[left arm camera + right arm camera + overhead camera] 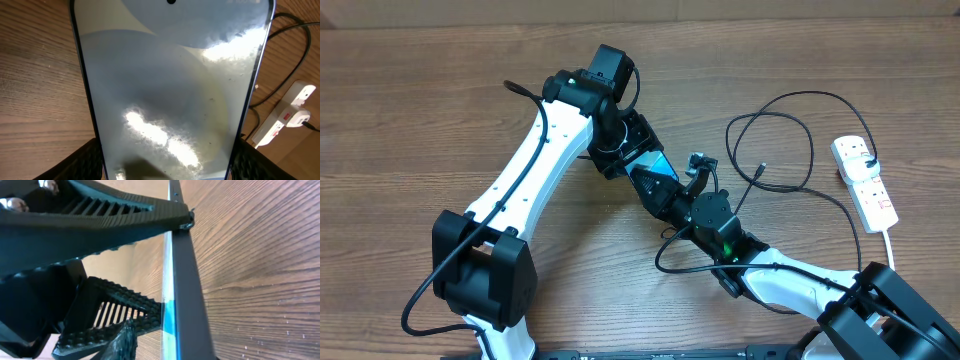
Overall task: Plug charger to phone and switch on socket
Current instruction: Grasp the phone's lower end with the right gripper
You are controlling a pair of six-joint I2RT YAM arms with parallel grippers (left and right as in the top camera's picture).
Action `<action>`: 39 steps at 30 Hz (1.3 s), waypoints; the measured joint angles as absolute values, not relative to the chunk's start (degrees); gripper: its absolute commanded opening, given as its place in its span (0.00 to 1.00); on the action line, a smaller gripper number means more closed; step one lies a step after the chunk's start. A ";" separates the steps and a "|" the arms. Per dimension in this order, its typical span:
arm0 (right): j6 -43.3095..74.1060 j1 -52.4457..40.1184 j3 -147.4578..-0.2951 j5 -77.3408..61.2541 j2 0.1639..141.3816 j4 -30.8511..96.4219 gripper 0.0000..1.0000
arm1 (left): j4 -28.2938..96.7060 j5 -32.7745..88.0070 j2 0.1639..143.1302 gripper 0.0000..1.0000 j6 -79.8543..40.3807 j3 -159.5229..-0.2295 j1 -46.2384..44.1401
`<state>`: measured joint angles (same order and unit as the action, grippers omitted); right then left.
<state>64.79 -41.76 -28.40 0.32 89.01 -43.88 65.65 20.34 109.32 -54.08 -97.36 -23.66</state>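
Phone (165,75): sides clamped in L gripper (169,155). R gripper (170,267): fingers apart, tips at phone edge. Charger (812,150), socket (865,180): on table (420,120), plugged together.

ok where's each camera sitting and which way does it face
overhead: above the table, facing straight down; left arm and right arm meet at the phone, socket far right.
left wrist: on the left arm, facing the phone's screen; left pincer at the bottom corners.
right wrist: on the right arm, looking along the phone's edge; right pincer fills the left.
shared: phone in all; socket in overhead and left wrist.
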 measured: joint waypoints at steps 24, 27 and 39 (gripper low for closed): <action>64.86 -41.78 -28.40 2.37 89.30 -43.79 0.13 | 66.87 19.46 109.32 0.56 -54.06 -97.51 -23.66; 64.86 -41.78 -28.40 2.37 89.32 -43.75 0.12 | 66.96 19.42 109.32 0.56 -54.06 -97.51 -23.66; 65.60 -41.71 -28.40 2.26 89.76 -45.08 0.07 | 67.31 19.22 109.32 0.56 -54.04 -98.13 -23.64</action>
<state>65.60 -41.71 -28.40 2.26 89.76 -45.08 67.31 19.22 109.32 -54.04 -98.13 -23.64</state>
